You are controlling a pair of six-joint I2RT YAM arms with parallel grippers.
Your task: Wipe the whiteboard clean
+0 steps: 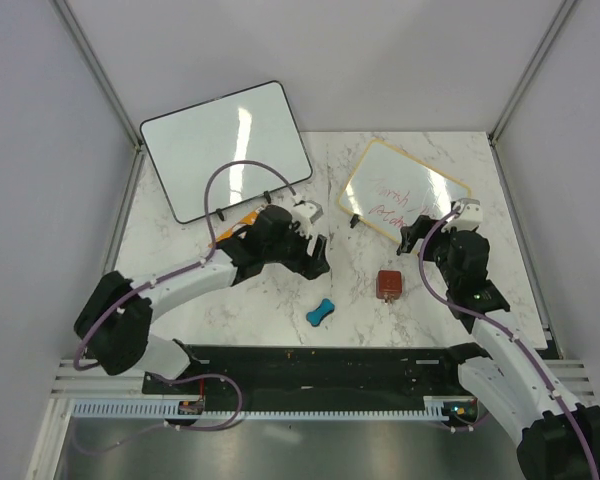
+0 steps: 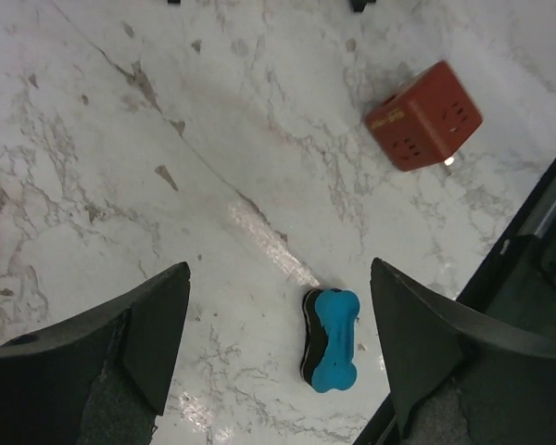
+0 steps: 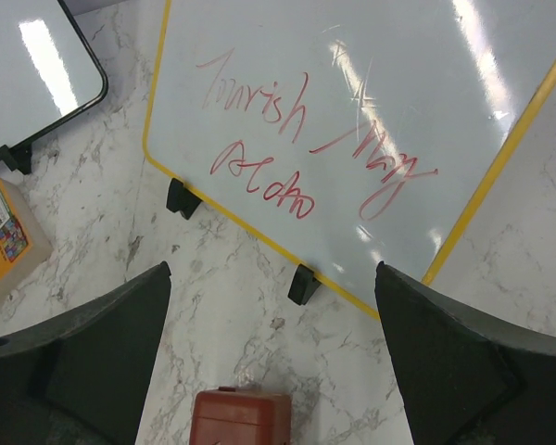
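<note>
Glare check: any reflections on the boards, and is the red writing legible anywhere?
Top external: bright streak down the black-framed board; writing on the whiteboard pale and tiny. Right wrist: glare streaks cross its upper right, red strokes sharp. Left wrist: small sheen on the table.

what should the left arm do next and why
Probably lower the left gripper onto the blue eraser, centring it before closing. Its fingers are open and empty. The eraser lies on the table between them, nearer the finger on the right of the wrist view. The red writing on the whiteboard is not yet wiped.
</note>
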